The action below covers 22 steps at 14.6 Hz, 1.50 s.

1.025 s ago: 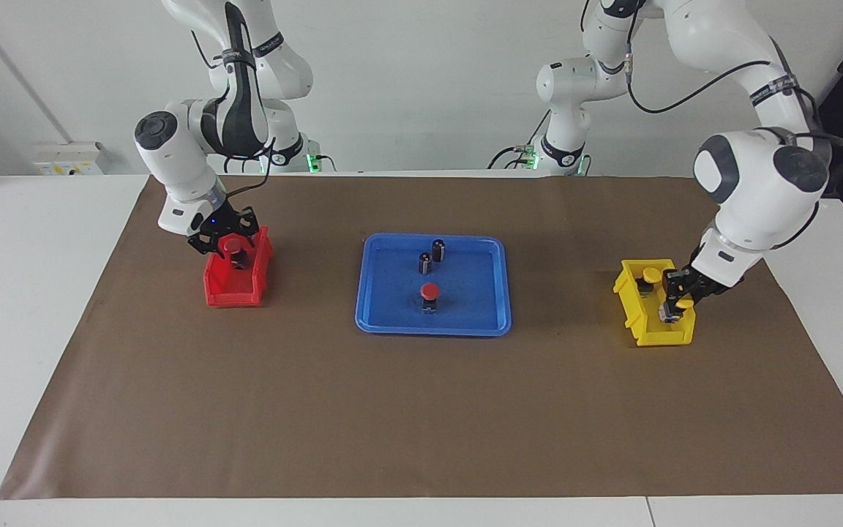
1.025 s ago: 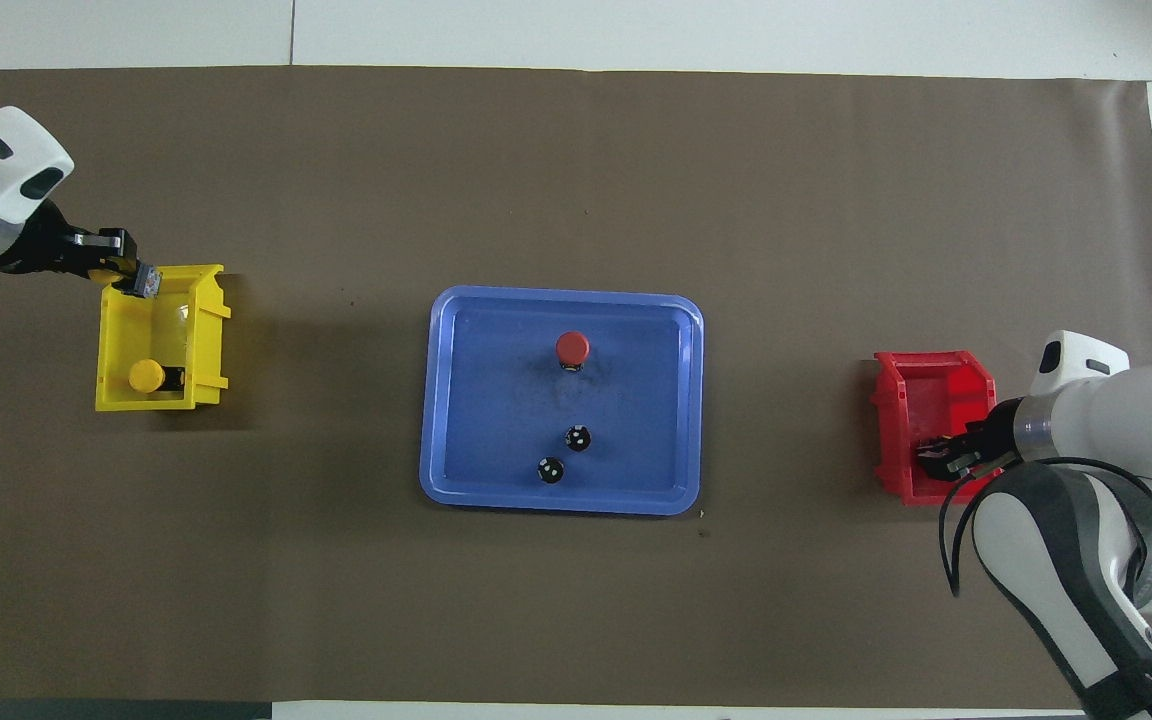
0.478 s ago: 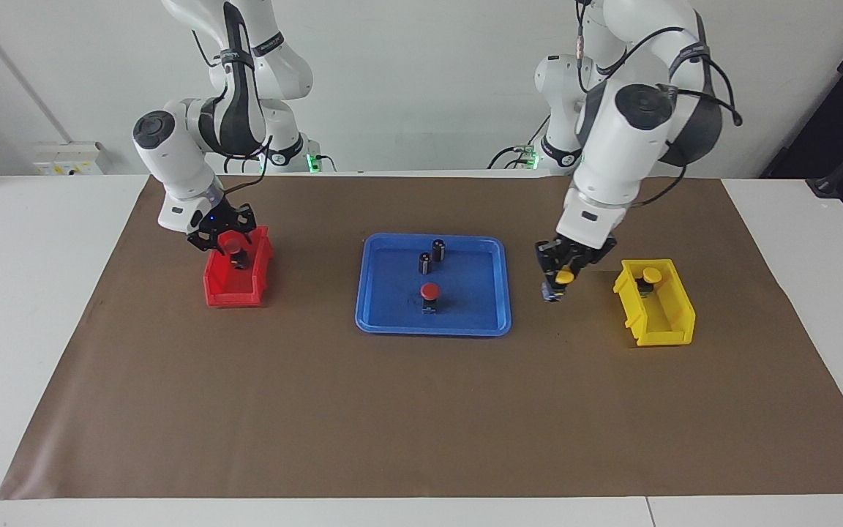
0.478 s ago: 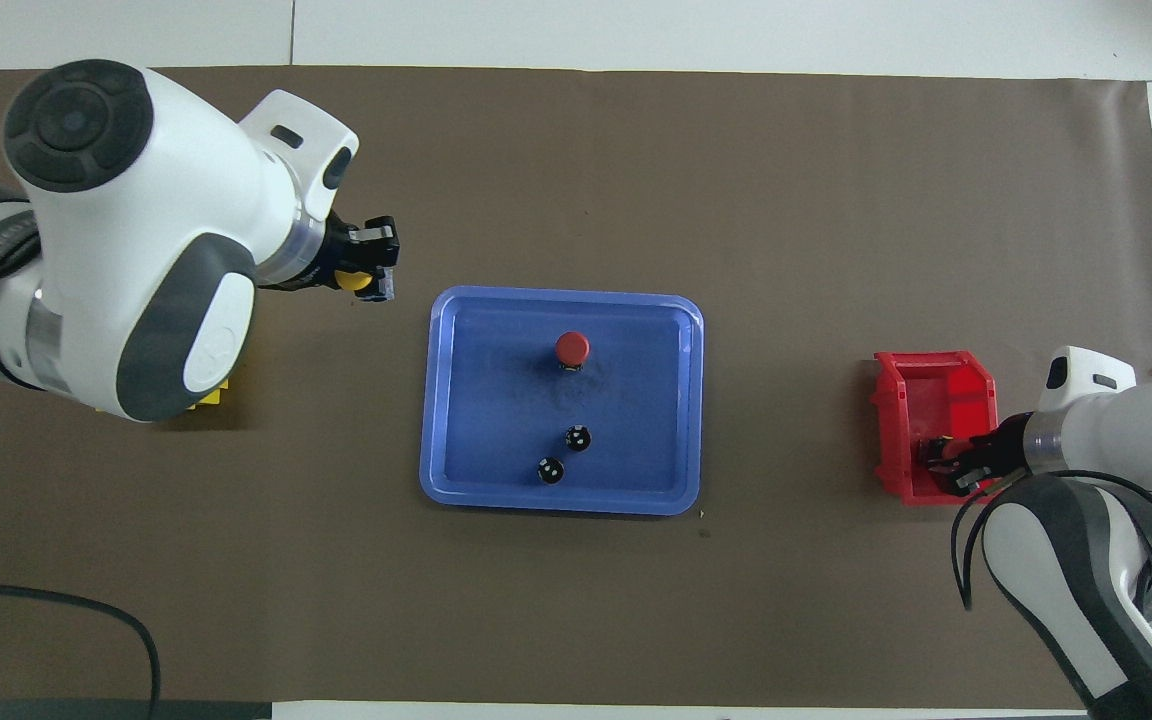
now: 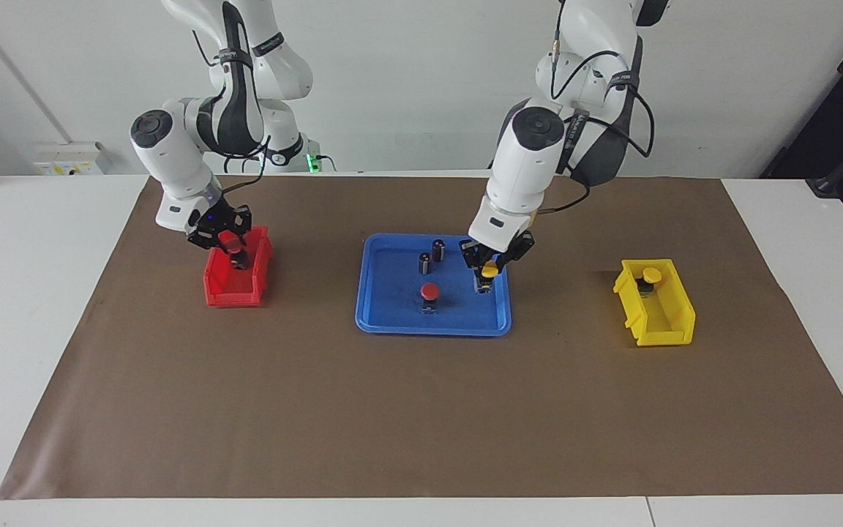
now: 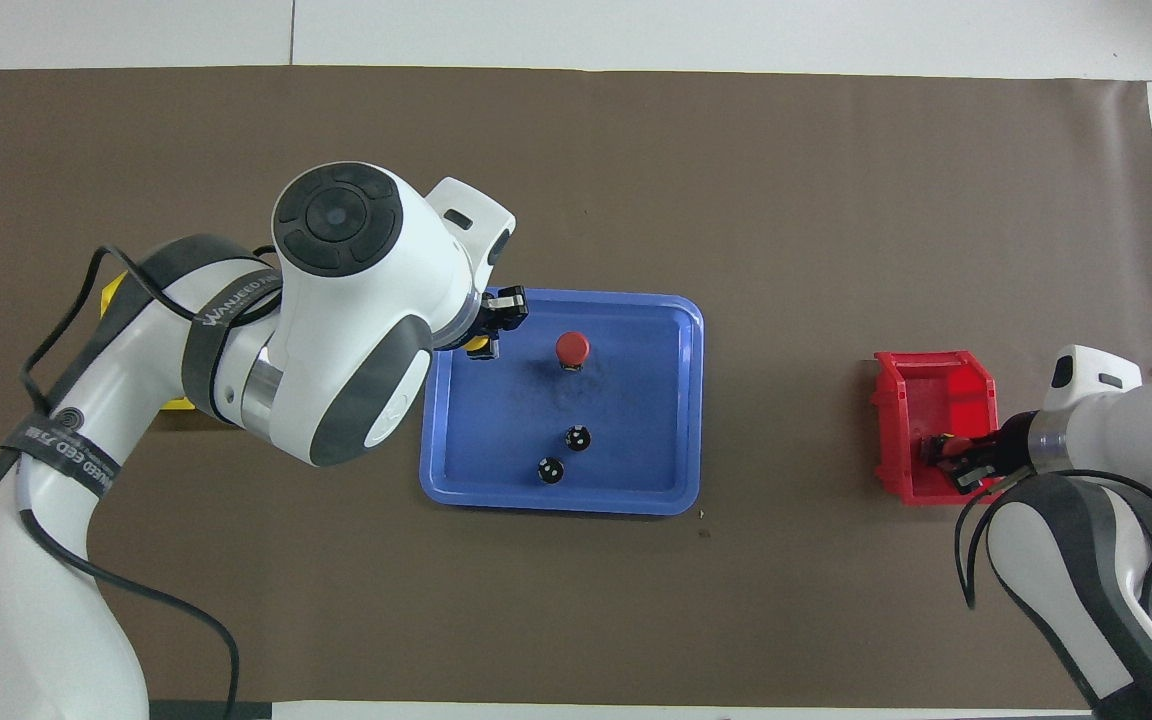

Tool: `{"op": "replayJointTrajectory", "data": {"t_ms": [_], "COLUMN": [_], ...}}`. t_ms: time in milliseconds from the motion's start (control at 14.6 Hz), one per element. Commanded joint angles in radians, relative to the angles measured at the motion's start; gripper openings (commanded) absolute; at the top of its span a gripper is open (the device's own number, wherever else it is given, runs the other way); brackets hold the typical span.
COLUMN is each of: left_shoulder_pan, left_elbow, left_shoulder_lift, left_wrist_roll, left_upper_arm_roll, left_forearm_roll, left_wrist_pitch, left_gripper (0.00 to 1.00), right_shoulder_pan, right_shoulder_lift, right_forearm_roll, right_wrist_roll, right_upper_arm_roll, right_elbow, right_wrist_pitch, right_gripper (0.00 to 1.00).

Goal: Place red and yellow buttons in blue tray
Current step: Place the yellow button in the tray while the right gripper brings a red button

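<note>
**Yellow button over tray, red button gripped in bin**

Left gripper (image 5: 490, 272) over the blue tray (image 5: 377, 315), at the tray's end toward the left arm, clamped on a yellow button (image 5: 489, 271). Button upright, cap up, body hanging well clear of the tray floor. In the overhead view, gripper (image 6: 492, 330) and a sliver of the yellow cap (image 6: 481, 346) just inside the tray rim (image 6: 561, 505), the rest hidden under the arm.

Right gripper (image 5: 225, 238) down at the red bin (image 5: 235, 296), closed around a red button (image 5: 230, 244) at the bin's end nearer the robots. Whether that button is off the bin floor: cannot tell. From overhead, gripper (image 6: 956, 462) inside the bin (image 6: 931, 385), red cap barely visible between the fingers.

On the tray floor, a second red button (image 5: 429, 293) standing upright near the middle (image 6: 572, 348). Two dark cylinders (image 5: 432, 256) upright, nearer the robots than that button, close together but apart (image 6: 564, 453).

Yellow bin (image 5: 659, 326) toward the left arm's end of the brown mat (image 5: 421, 424), holding one more yellow button (image 5: 650, 277) at its end nearer the robots. Bin mostly hidden under the left arm in the overhead view.
</note>
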Motion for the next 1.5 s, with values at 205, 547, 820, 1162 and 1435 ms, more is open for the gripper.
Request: {"op": "replayJointTrajectory", "data": {"t_ms": [205, 547, 820, 1162, 1435], "left_shoulder_pan": [-0.053, -0.049, -0.049, -0.039, 0.042], "left_elbow": [0.01, 0.004, 0.01, 0.044, 0.046], "left_shoulder_lift": [0.097, 0.14, 0.142, 0.073, -0.04], "left_wrist_roll": [-0.058, -0.063, -0.061, -0.052, 0.103], "left_upper_arm_roll": [0.022, 0.022, 0.023, 0.028, 0.029], "left_forearm_roll": [0.02, 0.039, 0.039, 0.039, 0.039], "left_wrist_pitch": [0.087, 0.129, 0.118, -0.03, -0.168], "left_gripper": [0.01, 0.01, 0.55, 0.81, 1.0], "right_shoulder_pan": [0.014, 0.154, 0.275, 0.405, 0.436], "right_shoulder_lift": [0.151, 0.24, 0.272, 0.349, 0.36], "right_forearm_roll": [0.027, 0.087, 0.135, 0.133, 0.133], "right_wrist_roll": [0.175, 0.491, 0.723, 0.912, 0.938], "right_upper_arm_roll": [0.027, 0.032, 0.032, 0.03, 0.032], "right_elbow": [0.443, 0.624, 0.661, 0.661, 0.637], "right_wrist_pitch": [-0.356, -0.387, -0.318, -0.186, -0.143], "right_gripper": [0.18, 0.18, 0.17, 0.17, 0.17]}}
